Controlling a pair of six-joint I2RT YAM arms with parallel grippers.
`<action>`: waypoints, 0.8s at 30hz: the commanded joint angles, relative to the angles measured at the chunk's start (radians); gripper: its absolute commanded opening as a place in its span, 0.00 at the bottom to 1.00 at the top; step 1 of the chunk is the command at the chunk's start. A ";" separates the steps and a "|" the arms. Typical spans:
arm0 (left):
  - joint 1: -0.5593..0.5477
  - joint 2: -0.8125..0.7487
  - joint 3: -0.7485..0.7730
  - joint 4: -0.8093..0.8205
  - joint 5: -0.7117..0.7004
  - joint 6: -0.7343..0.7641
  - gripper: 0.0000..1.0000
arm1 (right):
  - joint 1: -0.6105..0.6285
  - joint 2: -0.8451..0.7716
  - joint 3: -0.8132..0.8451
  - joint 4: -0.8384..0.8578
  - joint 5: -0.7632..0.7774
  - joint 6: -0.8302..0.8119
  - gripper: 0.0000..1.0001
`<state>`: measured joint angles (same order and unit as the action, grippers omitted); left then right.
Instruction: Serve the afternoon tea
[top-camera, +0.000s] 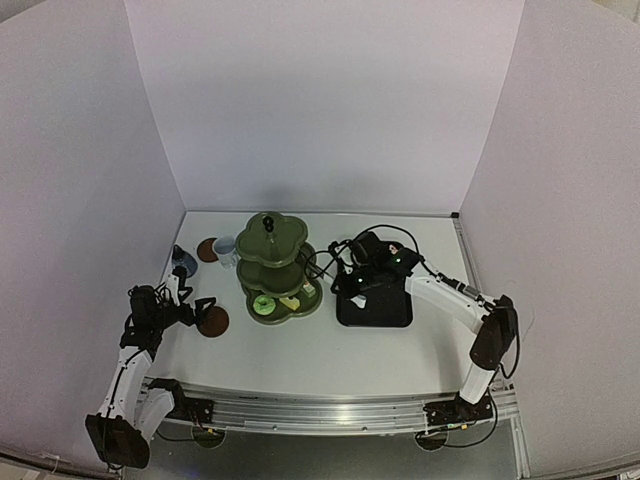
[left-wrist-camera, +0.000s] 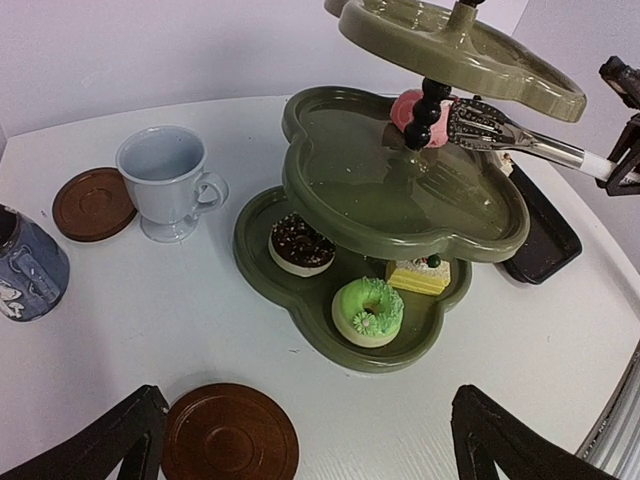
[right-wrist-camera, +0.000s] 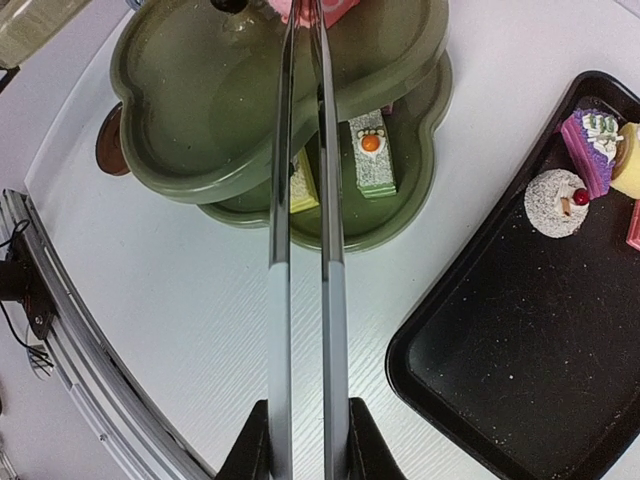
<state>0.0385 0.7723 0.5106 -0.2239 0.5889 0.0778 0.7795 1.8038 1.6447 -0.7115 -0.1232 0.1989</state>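
Note:
The olive-green three-tier stand stands mid-table. My right gripper is shut on the thin metal tongs. The tongs' tips grip a pink cake over the stand's middle tier. The bottom tier holds a chocolate doughnut, a green doughnut, a yellow cake and a striped cake. My left gripper is open above the table. A brown coaster lies flat between its fingers, near the left one. The white mug, the second coaster and the blue-grey pot stand left of the stand.
The black tray lies right of the stand. It holds a white round cake, a purple cake and a yellow one at its far end. A metal rail runs along the near table edge. White walls enclose the table.

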 joint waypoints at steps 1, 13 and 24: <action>0.003 -0.012 0.016 -0.004 -0.011 0.012 1.00 | -0.002 -0.010 0.040 0.040 0.010 -0.004 0.07; 0.003 -0.008 0.006 0.002 -0.016 0.029 1.00 | -0.002 -0.050 0.019 0.037 0.010 0.032 0.25; 0.003 -0.001 0.002 0.005 -0.018 0.034 1.00 | -0.002 -0.149 -0.051 0.023 0.040 0.060 0.25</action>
<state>0.0383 0.7725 0.5102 -0.2300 0.5728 0.0995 0.7795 1.7406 1.6052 -0.7119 -0.1016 0.2413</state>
